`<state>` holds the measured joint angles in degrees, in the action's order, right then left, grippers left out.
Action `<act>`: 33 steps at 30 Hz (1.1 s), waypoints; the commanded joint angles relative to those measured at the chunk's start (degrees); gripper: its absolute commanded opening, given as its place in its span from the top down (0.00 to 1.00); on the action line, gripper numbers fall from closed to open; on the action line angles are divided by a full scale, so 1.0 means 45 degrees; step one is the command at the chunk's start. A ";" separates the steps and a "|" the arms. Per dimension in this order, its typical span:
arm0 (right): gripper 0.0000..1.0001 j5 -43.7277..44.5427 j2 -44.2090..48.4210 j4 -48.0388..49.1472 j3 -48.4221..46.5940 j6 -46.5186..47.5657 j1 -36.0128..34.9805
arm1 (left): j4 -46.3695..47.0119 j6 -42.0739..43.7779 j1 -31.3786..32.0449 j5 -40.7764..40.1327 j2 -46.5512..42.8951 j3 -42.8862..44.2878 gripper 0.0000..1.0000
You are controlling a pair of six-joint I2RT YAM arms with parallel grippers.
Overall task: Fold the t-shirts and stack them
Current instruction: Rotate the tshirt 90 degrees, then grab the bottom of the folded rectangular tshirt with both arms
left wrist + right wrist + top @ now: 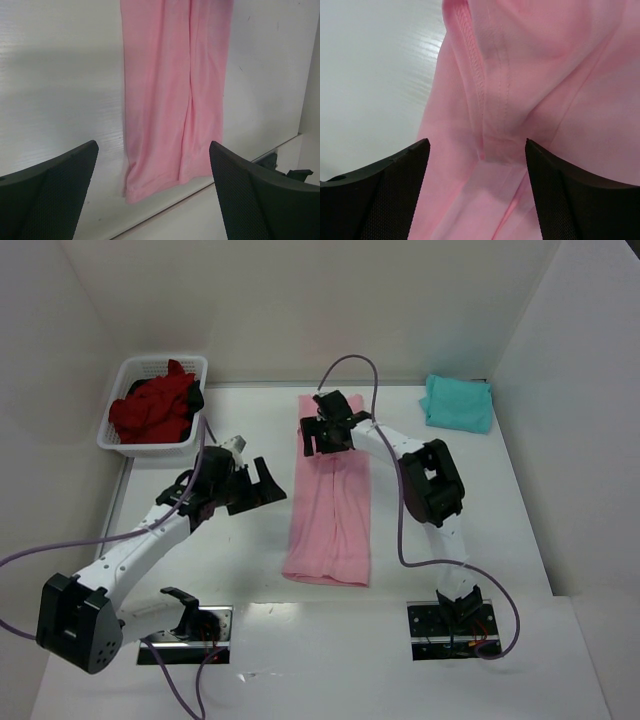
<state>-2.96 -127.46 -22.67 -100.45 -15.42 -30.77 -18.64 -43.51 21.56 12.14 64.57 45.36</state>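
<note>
The light pink t-shirt (330, 500) is laid on the middle of the white table (240, 550) as a long narrow strip, folded lengthwise, with a soft crease running down its centre. Its cotton is seen as smooth and matte; in the right wrist view a double-stitched hem (472, 65) is turned up in a small ridge of fabric.

The right gripper (328, 435) is lowered over the far end of this strip. Its black, finely textured fingers (390, 195) are spread wide on either side of the hem ridge, and no cloth is pinched between them.

The left gripper (268, 485) is held just beside the strip's left edge, its jaws parted as wide as they go and nothing grasped – only the shirt's near end (170, 100) and bare table are framed between the pads (55, 195).

A teal t-shirt (458, 402) is set folded at the far right corner. Dark red t-shirts (152, 412) are heaped, crumpled, in a white lattice basket (125, 375) at the far left – well apart from both grippers. Purple cables (345, 365) are looped above the arms.
</note>
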 commanded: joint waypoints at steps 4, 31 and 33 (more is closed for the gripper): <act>0.17 0.1320 0.2269 0.1718 -0.0214 -0.0931 0.1389 | 0.1399 0.0905 -0.0065 0.0291 0.1326 0.1259 0.00; 0.85 -0.2404 -0.4672 -0.0323 -0.7396 0.0283 0.3557 | 0.0343 0.4904 0.2837 0.2440 0.6970 0.3532 0.22; 0.85 -0.1819 -0.4917 -0.0463 -0.7839 0.0283 0.3557 | 0.0179 0.4904 0.2884 0.2215 0.7110 0.3532 0.22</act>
<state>-13.70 -148.20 -21.85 -130.88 -14.95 -14.85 -16.34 -22.61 34.22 23.78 95.55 59.22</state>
